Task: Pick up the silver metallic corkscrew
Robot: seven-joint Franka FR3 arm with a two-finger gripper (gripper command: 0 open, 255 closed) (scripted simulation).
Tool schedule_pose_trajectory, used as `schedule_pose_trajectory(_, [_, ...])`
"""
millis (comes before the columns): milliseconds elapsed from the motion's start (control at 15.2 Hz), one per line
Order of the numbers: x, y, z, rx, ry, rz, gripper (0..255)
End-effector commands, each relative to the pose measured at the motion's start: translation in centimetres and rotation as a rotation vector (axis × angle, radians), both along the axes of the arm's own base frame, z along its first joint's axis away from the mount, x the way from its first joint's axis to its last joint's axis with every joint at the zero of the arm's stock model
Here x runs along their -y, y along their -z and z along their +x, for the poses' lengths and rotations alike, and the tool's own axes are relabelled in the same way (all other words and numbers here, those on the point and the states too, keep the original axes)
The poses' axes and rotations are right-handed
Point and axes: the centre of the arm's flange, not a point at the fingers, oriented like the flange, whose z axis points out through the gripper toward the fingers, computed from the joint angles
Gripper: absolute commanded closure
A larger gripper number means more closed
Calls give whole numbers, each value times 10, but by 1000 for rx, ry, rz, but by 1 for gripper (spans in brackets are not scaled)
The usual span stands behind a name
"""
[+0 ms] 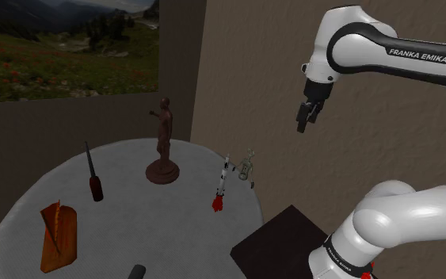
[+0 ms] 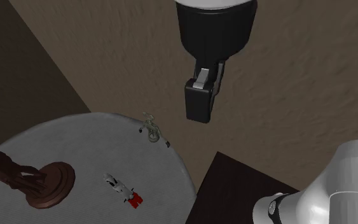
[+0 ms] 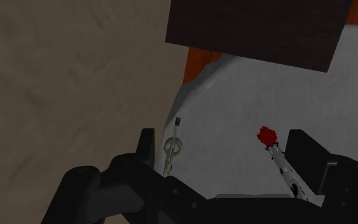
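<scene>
The all-black two-finger claw [image 3: 222, 137] hangs high with its fingers spread wide and nothing between them. Far below it, the small pale silver-grey corkscrew [image 3: 173, 147] lies flat, under one finger rather than under the middle of the gap. I'd say a straight drop risks that finger landing on it and skidding it away instead of straddling it. The thing also lies just beside the rim of the round grey-white table [image 3: 234, 95], with the floor beyond, so a nudge outward could tip it over the edge. Under the claw's other finger lies a slim white rocket-shaped toy with a red end [image 3: 284, 168], near enough to be clipped or caught by mistake if the claw drifts that way. Much farther from the claw stands a brown figurine on a round base [image 1: 164, 143], well out of trouble. The corkscrew itself looks thin and spindly, with a ring near its middle and a narrow stem: little for the fingers to bite on.
</scene>
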Motion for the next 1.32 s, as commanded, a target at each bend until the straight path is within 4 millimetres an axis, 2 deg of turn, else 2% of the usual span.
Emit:
schedule_pose_trajectory(0, [0, 0, 0, 0, 0, 0, 0])
schedule_pose_trajectory(594, [26, 106, 27, 137, 42, 48, 0])
schedule_pose_trajectory(1254, [50, 220, 73, 290, 89, 102, 0])
